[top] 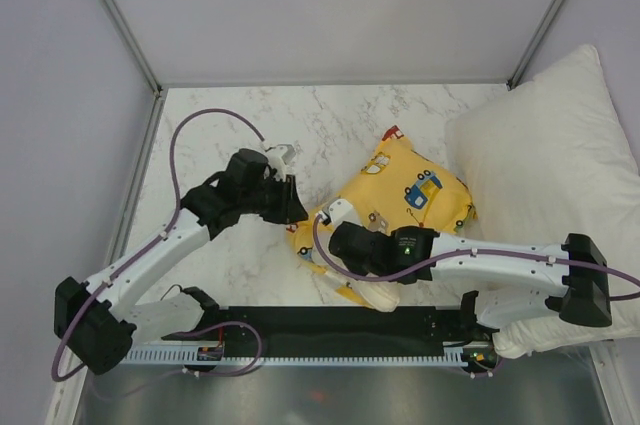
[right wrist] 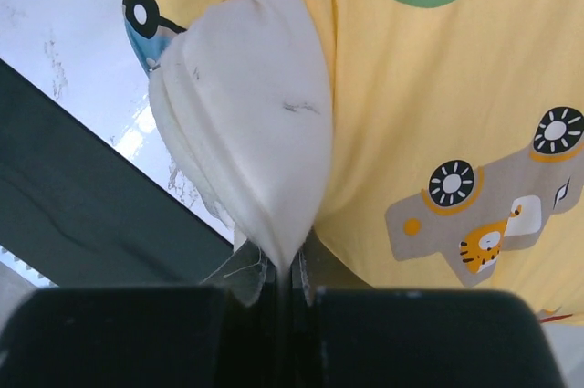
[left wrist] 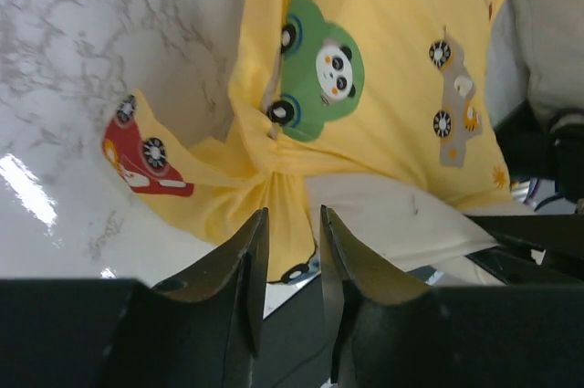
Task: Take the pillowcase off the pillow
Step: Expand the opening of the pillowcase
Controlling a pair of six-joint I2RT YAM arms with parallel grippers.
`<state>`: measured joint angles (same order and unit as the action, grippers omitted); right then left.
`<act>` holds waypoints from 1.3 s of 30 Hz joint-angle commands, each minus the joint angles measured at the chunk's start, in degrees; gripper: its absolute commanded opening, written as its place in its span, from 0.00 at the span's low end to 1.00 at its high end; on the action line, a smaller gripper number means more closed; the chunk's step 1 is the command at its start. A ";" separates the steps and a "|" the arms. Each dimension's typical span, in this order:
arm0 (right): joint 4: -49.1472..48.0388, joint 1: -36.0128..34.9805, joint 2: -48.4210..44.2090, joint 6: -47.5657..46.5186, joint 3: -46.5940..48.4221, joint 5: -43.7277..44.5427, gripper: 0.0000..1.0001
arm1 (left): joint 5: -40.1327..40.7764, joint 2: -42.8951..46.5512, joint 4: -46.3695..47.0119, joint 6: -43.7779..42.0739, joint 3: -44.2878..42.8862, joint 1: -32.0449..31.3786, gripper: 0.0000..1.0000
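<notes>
The right gripper (right wrist: 290, 271) is pinched tight on a corner of the pillow (right wrist: 260, 114). That cream corner pokes out past the open edge of the pillowcase (right wrist: 438, 87). The left gripper (left wrist: 293, 213) has its jaws slightly apart, with a bunched twist of the yellow fabric lying beyond the fingertips. Its fingers (left wrist: 339, 260) hold no cloth. Both grippers meet at the near left end of the bundle, close to the black strip (top: 330, 321) along the near edge of the table (top: 330, 125). The cased pillow lies slanted at mid-table. Its right side rests against the large white pillow (top: 560, 155), which fills the right of the table. Bare marble shows to the left and on the far side, up to the metal frame posts (top: 118, 20). Counted: two arms, two pillows, one pillowcase.
</notes>
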<state>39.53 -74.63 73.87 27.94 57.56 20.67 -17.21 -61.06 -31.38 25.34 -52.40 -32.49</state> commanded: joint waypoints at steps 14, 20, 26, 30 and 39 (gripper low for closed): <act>-1.56 0.19 -6.36 2.99 -4.39 3.06 0.00 | 4.81 -11.18 1.94 -2.67 0.64 -12.07 0.42; -0.24 0.45 -9.26 3.96 -5.00 4.29 0.00 | 6.75 -15.67 -0.08 -2.76 0.20 -15.14 0.47; 0.64 1.07 -11.46 4.57 -5.88 5.61 0.00 | 6.23 -17.60 -1.06 -3.02 0.63 -17.08 0.62; 0.99 1.07 -12.87 5.01 -6.14 6.14 0.00 | 5.70 -20.76 -0.97 -2.67 0.90 -19.71 0.61; 2.13 1.07 -16.12 7.30 -8.16 7.46 0.00 | 4.38 -23.50 4.83 -0.65 1.60 -23.41 0.06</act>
<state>45.23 -74.43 61.08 31.97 48.64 21.52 -13.30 -82.72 -24.45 25.47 -52.23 -54.54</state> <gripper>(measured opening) 0.063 0.132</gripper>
